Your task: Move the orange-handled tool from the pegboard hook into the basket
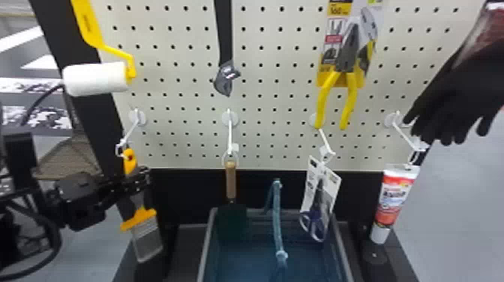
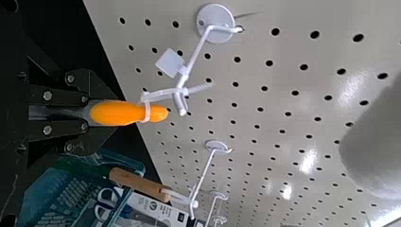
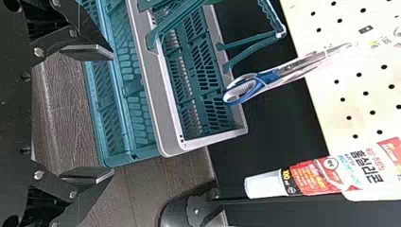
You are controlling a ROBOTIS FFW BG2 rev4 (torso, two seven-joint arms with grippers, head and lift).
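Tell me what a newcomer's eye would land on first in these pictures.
Probably the yellow-handled pliers, high on the pegboard right of the head view's centre, and the white paint roller at its upper left. Next, likely, the orange-handled tool at lower left, gripped by the left gripper, its handle end looped to a white hook.

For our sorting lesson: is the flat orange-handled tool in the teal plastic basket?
Out: the black left gripper holds the tool at the white hook, left of the basket.

Basket [image 1: 206, 247] below pegboard [image 1: 180, 105], brush [image 1: 138, 219] to its left, tube [image 1: 394, 198] right, scissors [image 1: 319, 200] perhaps above.
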